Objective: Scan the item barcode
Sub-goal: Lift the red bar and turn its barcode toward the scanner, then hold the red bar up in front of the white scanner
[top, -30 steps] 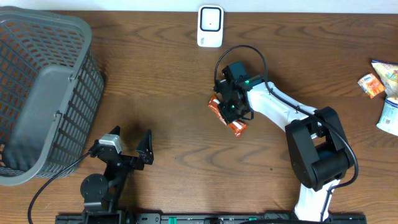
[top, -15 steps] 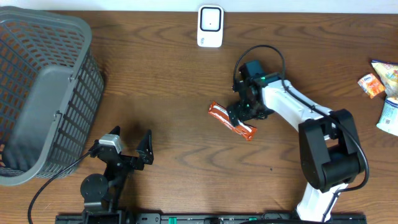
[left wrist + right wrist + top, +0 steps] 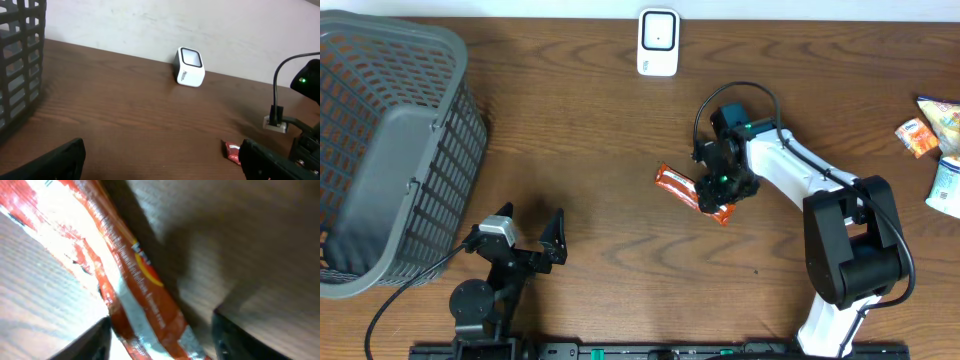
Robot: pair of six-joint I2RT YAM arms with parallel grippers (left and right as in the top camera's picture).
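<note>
The item, an orange-red snack packet (image 3: 677, 182), lies flat on the wooden table in the middle. My right gripper (image 3: 719, 196) is down over its right end. In the right wrist view the packet (image 3: 125, 275) runs between the two dark fingers. The left finger (image 3: 87, 342) touches its edge and the right finger (image 3: 250, 335) stands a little off it, so the right gripper (image 3: 165, 341) is open astride it. The white barcode scanner (image 3: 658, 42) stands at the table's far edge. My left gripper (image 3: 531, 233) rests open near the front, with nothing in it.
A grey mesh basket (image 3: 390, 150) fills the left side. Other snack packs (image 3: 920, 135) and a small carton (image 3: 948, 185) lie at the right edge. In the left wrist view the scanner (image 3: 190, 67) stands far ahead and the packet's end (image 3: 231, 151) shows beside the right finger.
The right gripper carried the packet slightly right, let it go onto the table, and now sits over its right end with wider jaws. The left arm has not moved.
</note>
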